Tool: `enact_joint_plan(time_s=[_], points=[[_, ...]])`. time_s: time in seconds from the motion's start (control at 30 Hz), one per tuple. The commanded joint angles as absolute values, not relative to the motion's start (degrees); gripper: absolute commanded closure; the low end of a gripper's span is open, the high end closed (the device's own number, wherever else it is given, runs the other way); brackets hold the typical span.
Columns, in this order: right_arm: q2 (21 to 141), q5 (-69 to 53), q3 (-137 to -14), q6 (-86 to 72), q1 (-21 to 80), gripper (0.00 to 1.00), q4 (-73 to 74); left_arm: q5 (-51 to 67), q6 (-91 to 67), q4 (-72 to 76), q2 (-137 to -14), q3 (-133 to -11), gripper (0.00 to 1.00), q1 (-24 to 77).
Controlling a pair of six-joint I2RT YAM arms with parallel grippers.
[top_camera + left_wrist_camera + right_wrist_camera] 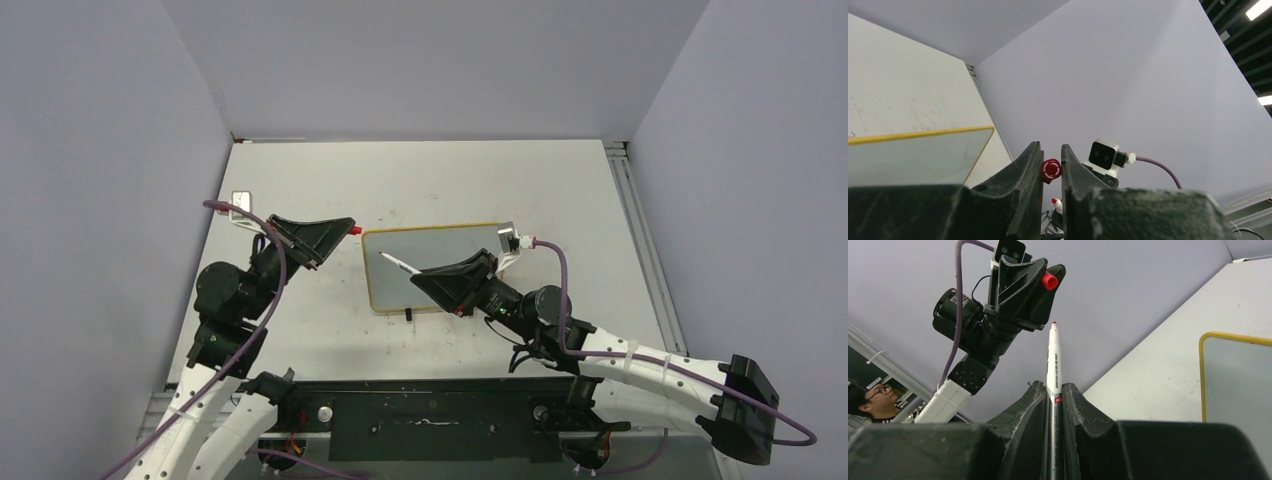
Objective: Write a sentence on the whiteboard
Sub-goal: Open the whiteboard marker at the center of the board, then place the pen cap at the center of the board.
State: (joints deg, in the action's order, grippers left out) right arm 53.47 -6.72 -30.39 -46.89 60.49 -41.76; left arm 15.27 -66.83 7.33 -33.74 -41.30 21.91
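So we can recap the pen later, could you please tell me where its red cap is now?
The red cap is pinched in the left gripper, just left of the far-left corner of the whiteboard in the top view.

Lab: grey-walled robot test enclosure [420, 70]

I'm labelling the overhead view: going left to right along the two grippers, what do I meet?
left gripper → red cap → marker → right gripper, the last two overlapping the whiteboard.
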Motion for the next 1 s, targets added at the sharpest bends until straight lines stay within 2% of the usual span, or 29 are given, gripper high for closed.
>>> enact_joint_plan(time_s=[0.0,0.1,0.3,0.43,0.8,0.97], points=[[51.10,-5.34,-30.32,-45.03,60.96,0.95,-41.92,14.82,-63.93,7.11,-32.67,-45.30,1.00,20.82],[48.69,-3.86,-30.81,-43.52,60.95,0.95,-38.12,14.22,-58.71,-1.68,-31.86,-48.15,1.00,20.25],[43.41,2.53,-36.88,-36.07,61.06,0.95,-20.34,7.99,-45.40,-25.57,-31.37,-54.98,1.00,20.20],[40.41,7.21,-40.62,-30.57,61.13,0.95,-9.85,1.64,-40.96,-37.81,-30.84,-54.51,1.00,20.21],[34.18,16.18,-43.22,-24.17,61.06,0.95,2.79,3.16,-47.05,-37.77,-29.97,-36.14,1.00,20.36],[32.52,17.50,-42.31,-24.22,61.01,0.95,3.77,3.86,-48.58,-37.25,-35.13,-31.05,1.00,21.29]])
